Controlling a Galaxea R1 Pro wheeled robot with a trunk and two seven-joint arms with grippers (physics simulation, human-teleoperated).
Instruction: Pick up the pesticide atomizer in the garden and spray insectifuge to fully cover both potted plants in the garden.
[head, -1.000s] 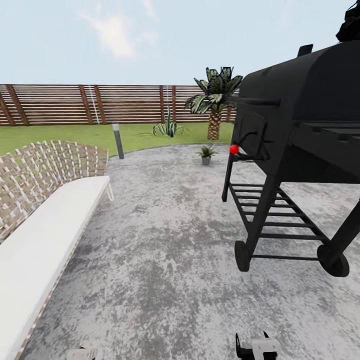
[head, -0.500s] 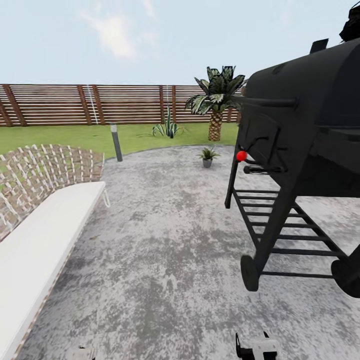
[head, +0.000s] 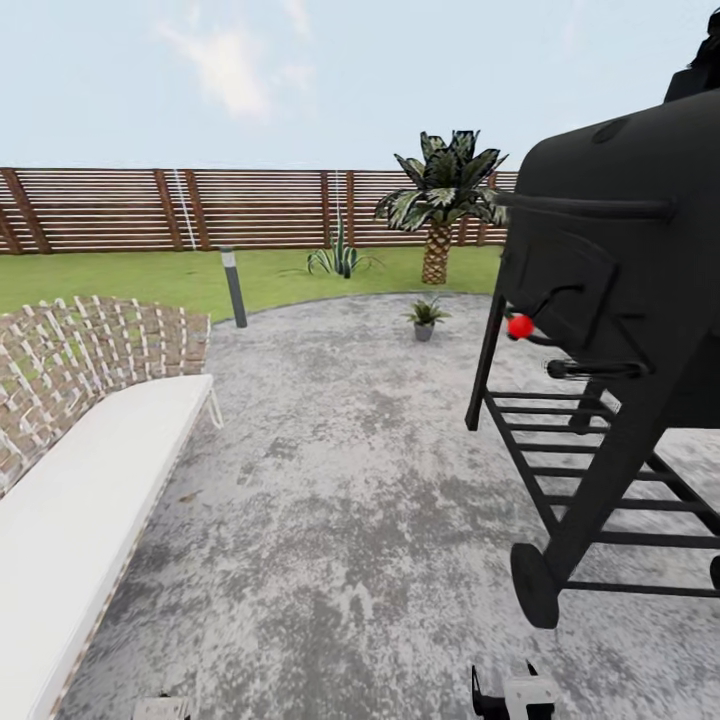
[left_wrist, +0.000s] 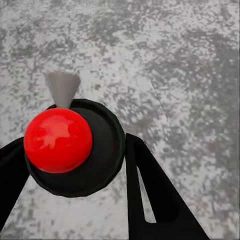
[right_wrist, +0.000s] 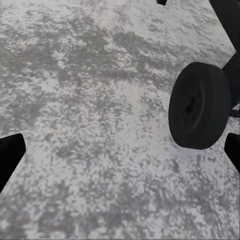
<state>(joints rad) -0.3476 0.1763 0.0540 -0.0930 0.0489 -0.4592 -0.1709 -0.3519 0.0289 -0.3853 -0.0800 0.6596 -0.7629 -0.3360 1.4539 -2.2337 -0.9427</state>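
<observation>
We're on the grey patio (head: 330, 500) beside a black grill (head: 620, 300), no readable labels anywhere, right gripper (right_wrist: 120, 150) spread wide, left gripper (left_wrist: 75, 150) clamped round a red-knobbed black thing (left_wrist: 65, 142).

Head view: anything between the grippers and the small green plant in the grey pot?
Nothing visible. Bare mottled grey stone patio runs to the small green plant in a grey pot; the black wheeled grill stands right of that line.

Blk gripper fingers (left_wrist: 150, 200), red ball (left_wrist: 57, 140) on blk disc.

mottled grey patio (head: 330, 480), black grill (head: 620, 300), brown slatted fence (head: 150, 208)
</observation>
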